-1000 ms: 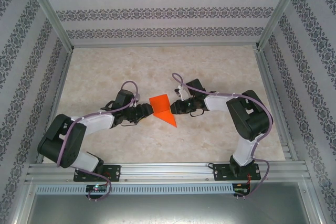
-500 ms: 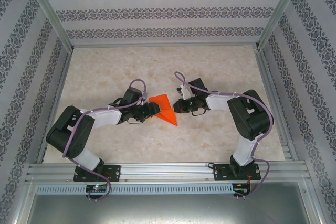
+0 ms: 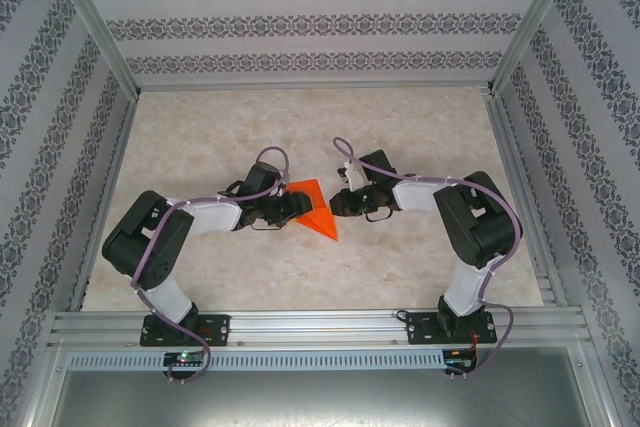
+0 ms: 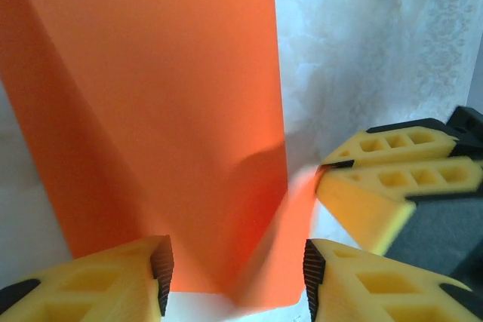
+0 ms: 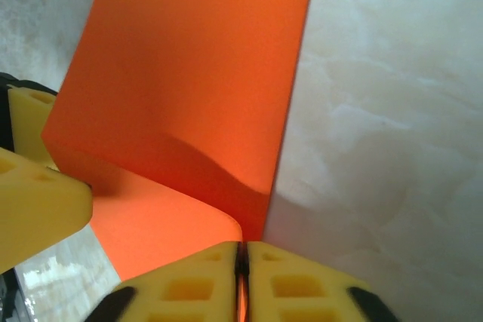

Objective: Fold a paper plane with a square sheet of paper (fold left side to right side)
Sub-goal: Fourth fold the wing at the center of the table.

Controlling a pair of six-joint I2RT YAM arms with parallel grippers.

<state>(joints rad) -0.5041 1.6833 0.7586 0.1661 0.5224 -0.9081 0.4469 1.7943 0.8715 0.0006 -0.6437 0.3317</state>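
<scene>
The square sheet of paper [image 3: 313, 209], creased down to an orange wedge, sits mid-table [image 3: 200, 137], broad end toward the far wall, tip aimed back at the arm bases and a touch to the right. That's your long axis, and both grippers meet it crosswise, one from each side. Your right gripper [image 5: 243, 262] has its fingers pressed together on the sheet's right-hand edge, with a sliver of orange caught in the seam, and the paper bows upward from that pinch. Your left gripper [image 4: 235, 273] is roughly half open, the wedge's near edge lying in the gap between its fingers [image 4: 113, 280]. From this angle I can't tell whether either pad touches the paper. So the left is your free one, sheet dead ahead. I'd judge a left-to-right fold must travel across that axis toward the pinched edge.
</scene>
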